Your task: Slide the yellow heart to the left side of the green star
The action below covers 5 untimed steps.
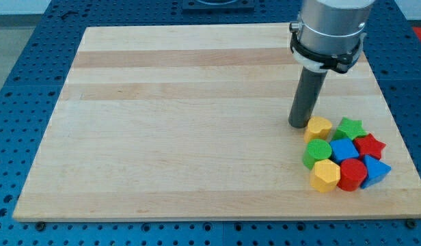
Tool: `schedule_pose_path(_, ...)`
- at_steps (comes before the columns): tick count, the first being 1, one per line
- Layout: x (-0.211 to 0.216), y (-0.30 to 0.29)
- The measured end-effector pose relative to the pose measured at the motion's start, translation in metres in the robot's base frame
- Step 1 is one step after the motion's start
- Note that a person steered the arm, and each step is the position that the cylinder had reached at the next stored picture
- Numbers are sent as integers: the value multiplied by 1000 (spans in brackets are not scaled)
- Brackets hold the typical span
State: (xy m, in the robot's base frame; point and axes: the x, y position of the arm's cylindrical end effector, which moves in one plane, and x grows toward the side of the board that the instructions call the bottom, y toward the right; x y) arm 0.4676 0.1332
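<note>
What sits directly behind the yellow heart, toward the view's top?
My tip stands at the upper left of the yellow heart, apparently touching it; the green star lies to its right. The board behind the rod is hidden.

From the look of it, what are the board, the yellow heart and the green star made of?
The board looks like pale wood with a smooth matte finish: grain lines and joined strips show. The yellow heart and green star look like painted wood or plastic, solid colour with a soft sheen; I cannot tell which. My tip sits just left of the heart.

Heart (318,128) just left of star (349,128)
</note>
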Motion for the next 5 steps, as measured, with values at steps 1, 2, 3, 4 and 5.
schedule_pose_path(1, 7, 0)
schedule_pose_path(2, 15, 0)
schedule_pose_path(3, 17, 0)
schedule_pose_path(4, 17, 0)
schedule_pose_path(5, 17, 5)
